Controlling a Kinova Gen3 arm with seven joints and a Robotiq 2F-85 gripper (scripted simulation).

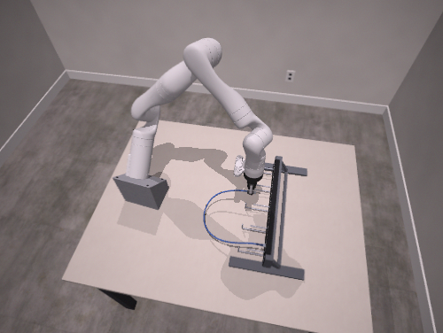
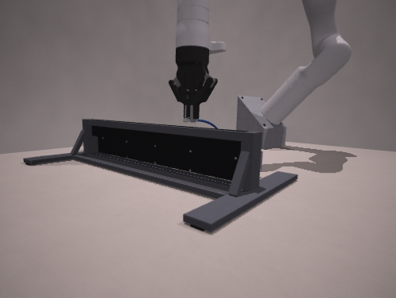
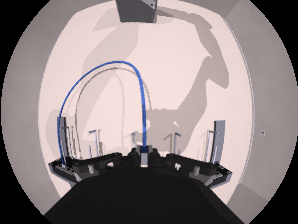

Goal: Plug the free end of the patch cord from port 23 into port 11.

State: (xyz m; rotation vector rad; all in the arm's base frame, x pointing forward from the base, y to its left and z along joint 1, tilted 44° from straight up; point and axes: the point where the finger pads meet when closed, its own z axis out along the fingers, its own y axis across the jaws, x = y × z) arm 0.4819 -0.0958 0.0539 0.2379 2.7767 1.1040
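The dark rack [image 1: 275, 212] stands on the table's right half, its port face toward the arm's base. The blue patch cord [image 1: 208, 217] arcs from the rack's near end in a loop back to my gripper [image 1: 251, 191]. My gripper is shut on the cord's free-end plug, pointing down just in front of the rack's port face, near its middle. In the exterior view my gripper [image 2: 191, 117] hangs just above and behind the rack's top edge [image 2: 170, 127], with a bit of blue cord [image 2: 209, 124] beside it. In the wrist view the cord [image 3: 100, 96] loops up from the fingers.
The arm's grey base [image 1: 142, 189] stands on the table's left half. Several clear cable hooks stick out of the rack's port face. The rack's feet [image 1: 266, 268] reach toward the table's left and right edges.
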